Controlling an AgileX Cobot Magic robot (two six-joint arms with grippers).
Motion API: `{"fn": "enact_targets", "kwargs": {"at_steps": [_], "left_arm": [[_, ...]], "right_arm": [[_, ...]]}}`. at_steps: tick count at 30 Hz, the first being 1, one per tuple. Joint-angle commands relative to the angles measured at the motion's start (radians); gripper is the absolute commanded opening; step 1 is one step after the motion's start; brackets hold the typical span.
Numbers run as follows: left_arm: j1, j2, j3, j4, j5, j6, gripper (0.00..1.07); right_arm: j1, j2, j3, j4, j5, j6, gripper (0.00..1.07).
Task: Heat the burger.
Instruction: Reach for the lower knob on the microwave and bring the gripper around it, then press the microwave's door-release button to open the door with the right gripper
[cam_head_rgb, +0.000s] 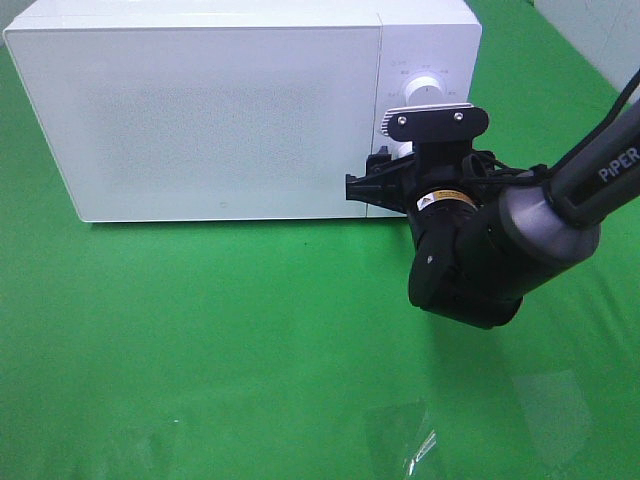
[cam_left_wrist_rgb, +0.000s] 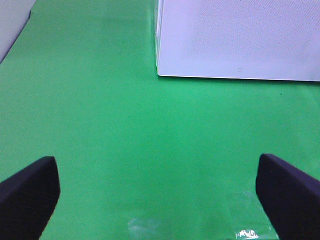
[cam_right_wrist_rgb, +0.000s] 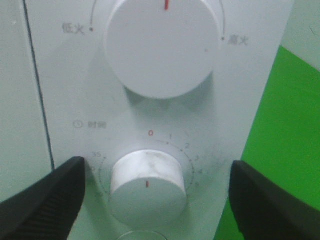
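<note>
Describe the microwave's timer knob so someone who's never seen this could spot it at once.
The white microwave stands on the green cloth, its control panel right of the door. Two white knobs sit there, one above the other. The timer knob is the lower one, framed by the right end effector, and only it is ringed by numbers starting at a red 0.

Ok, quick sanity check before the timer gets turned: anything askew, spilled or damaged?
Nothing spilled or damaged. The microwave door is shut, timer knob at 0. Only oddity: a wrinkled, shiny clear patch on the green cloth in front.
</note>
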Motion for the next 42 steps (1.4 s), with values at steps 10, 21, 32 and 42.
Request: {"fn": "enact_targets", "kwargs": {"at_steps": [10, 21, 32, 42], "left_arm": [[0.0, -0.015, 0.001, -0.001, -0.012, -0.001, 1.0], [0.0, -0.015, 0.001, -0.001, -0.012, -0.001, 1.0], [0.0, -0.015, 0.001, -0.001, -0.012, -0.001, 1.0], [0.0, -0.015, 0.001, -0.001, -0.012, -0.001, 1.0]], "right_arm": [[-0.011, 0.023, -0.037, -0.018, -0.016, -0.003, 0.71], [-0.01, 0.006, -0.037, -0.014, -0.075, -0.011, 0.59], [-0.01, 0.005, -0.037, -0.001, -0.1, -0.011, 0.08], [-0.01, 0.002, -0.037, -0.038, -0.127, 0.224, 0.0]]}}
